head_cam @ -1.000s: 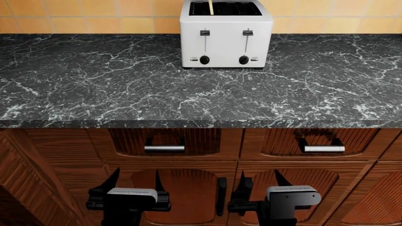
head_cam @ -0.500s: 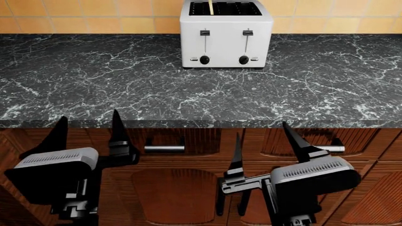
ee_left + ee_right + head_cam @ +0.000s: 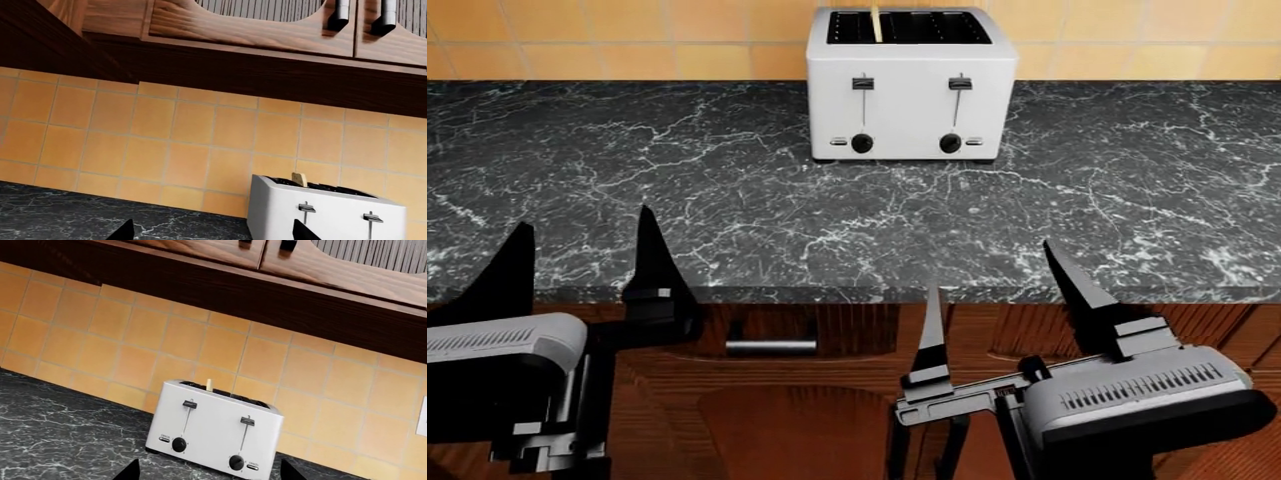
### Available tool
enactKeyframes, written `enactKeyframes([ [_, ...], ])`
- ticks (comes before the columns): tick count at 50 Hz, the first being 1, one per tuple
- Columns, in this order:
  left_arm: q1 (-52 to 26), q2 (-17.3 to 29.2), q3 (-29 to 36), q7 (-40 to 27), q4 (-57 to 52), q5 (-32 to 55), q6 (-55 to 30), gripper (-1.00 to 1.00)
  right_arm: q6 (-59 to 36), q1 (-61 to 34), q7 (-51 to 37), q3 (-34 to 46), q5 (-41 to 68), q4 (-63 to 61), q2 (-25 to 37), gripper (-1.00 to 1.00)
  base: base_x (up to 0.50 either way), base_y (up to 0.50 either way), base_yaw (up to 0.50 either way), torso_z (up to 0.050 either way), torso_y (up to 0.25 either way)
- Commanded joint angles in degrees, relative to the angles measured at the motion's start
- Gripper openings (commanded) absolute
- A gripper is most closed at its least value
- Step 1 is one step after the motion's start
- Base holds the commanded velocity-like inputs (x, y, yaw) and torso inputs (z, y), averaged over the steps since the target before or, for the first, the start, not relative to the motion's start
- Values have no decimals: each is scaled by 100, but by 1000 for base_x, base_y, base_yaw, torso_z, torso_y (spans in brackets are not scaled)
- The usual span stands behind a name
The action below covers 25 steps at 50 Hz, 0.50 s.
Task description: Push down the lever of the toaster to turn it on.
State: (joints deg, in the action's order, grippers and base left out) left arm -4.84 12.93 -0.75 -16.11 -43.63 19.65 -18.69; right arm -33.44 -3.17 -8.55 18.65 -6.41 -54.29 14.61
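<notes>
The white four-slot toaster [image 3: 910, 100] stands at the back of the counter against the tiled wall. Its two black levers, left [image 3: 862, 83] and right [image 3: 960, 83], sit at the top of their tracks, above two round knobs. A thin bread slice [image 3: 877, 20] sticks out of a left slot. My left gripper [image 3: 583, 224] and right gripper [image 3: 990, 268] are both open and empty at the counter's front edge, far short of the toaster. The left wrist view shows the toaster [image 3: 320, 215] ahead of the left gripper [image 3: 212, 231]. The right wrist view shows it [image 3: 213, 430] facing the right gripper [image 3: 210, 471].
A black marble counter [image 3: 761, 200] lies between the grippers and the toaster. Wooden drawers with a metal handle [image 3: 771, 346] are below its front edge. Upper cabinets [image 3: 320, 270] hang over the orange tile backsplash [image 3: 187, 135].
Both arms have risen from in front of the lower cabinets; the fingertips now reach over the counter's front edge. The toaster sits slightly lower in the head view. The levers have not moved.
</notes>
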Motion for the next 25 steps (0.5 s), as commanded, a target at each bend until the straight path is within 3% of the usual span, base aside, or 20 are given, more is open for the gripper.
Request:
enactKeyframes([
  [1, 68, 90, 13, -42, -84, 105, 9, 100, 69, -12, -3, -44, 94, -9, 15, 100, 402, 0, 0, 0, 0],
  [11, 96, 141, 114, -66, -29, 112, 54, 100, 166, 59, -60, -83, 121, 13, 44, 100, 407, 41, 0, 0, 0],
  [25, 87, 208, 172, -128, -7, 176, 80, 100, 189, -27, -120, -136, 166, 142, 50, 100, 403, 365, 0, 0, 0],
])
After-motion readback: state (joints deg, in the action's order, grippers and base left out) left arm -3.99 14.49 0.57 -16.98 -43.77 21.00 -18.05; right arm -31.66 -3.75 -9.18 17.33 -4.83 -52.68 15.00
